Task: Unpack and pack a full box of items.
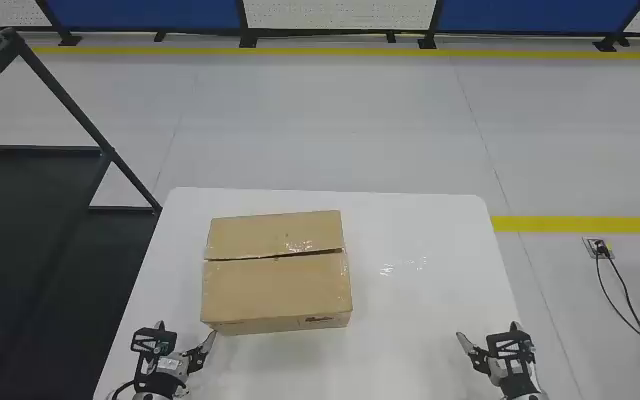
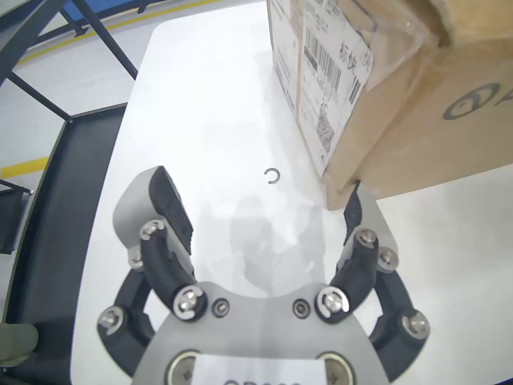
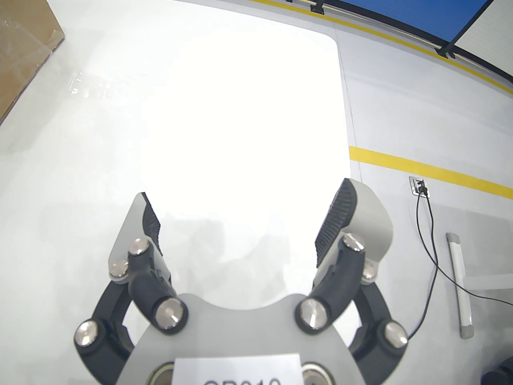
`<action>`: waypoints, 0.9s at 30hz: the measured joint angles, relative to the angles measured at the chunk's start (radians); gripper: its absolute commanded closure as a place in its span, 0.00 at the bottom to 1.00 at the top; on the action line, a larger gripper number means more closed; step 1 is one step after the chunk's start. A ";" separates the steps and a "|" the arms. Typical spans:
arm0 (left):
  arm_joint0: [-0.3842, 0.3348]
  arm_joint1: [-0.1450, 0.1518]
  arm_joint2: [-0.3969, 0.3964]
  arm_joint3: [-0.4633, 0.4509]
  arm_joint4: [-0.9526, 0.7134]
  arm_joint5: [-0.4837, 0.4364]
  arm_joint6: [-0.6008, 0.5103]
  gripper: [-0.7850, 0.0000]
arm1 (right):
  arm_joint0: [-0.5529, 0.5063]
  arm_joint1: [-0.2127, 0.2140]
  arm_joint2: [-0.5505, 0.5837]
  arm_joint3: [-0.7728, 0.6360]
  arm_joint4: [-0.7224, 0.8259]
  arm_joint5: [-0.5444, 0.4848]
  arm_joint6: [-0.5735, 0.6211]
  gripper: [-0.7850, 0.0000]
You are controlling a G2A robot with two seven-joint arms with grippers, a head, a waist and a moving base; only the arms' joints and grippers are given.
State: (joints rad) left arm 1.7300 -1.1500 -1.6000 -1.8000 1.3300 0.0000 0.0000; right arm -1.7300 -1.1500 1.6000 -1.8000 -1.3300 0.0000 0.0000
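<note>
The white table [image 1: 420,300] has rounded far corners. Its near edge is cut off in the top view. A wide stretch of bare tabletop lies between the box and the table's right edge. A narrower strip runs along the left edge, and another along the far edge.

The cardboard box [image 1: 277,270] stands left of centre on the table. It is closed, with its flaps meeting at a seam under clear tape [image 1: 300,243]. In the right wrist view only one corner of the box [image 3: 24,33] is in frame.

A black metal frame [image 1: 60,130] stands on the floor just beside the table's left edge. Grey floor surrounds the table, with a yellow line [image 1: 565,224] to the right and blue panels [image 1: 140,12] along the far wall.

The left gripper [image 2: 256,194] hangs over the near left part of the table, spread wide and holding nothing. One of its fingers [image 2: 352,210] is just beside the box's near corner, and I cannot tell whether they touch. The right gripper [image 3: 244,198] is over the near right part, well apart from the box, also spread and holding nothing.

A shipping label [image 2: 320,82] covers the box's left side. A floor socket [image 3: 419,187] with a black cable [image 3: 431,250] lies beyond the right edge. A small C-shaped clip [image 2: 272,176] lies on the tabletop near the box's left side.
</note>
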 measured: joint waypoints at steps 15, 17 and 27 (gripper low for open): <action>0.008 0.001 -0.007 -0.001 -0.036 -0.042 0.015 0.00 | 0.008 0.000 -0.008 -0.001 -0.003 -0.018 0.003 0.00; 0.015 0.002 -0.027 -0.002 -0.056 -0.074 0.022 0.00 | 0.020 -0.001 -0.013 -0.002 -0.013 -0.030 0.010 0.00; 0.051 -0.001 -0.095 -0.025 -0.116 -0.081 0.082 0.00 | 0.026 -0.001 -0.012 -0.088 0.022 -0.134 0.040 0.00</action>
State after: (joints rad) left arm 1.7811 -1.1509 -1.6955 -1.8253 1.2136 -0.0807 0.0825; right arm -1.7044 -1.1505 1.5877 -1.8880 -1.3076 -0.1341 0.0402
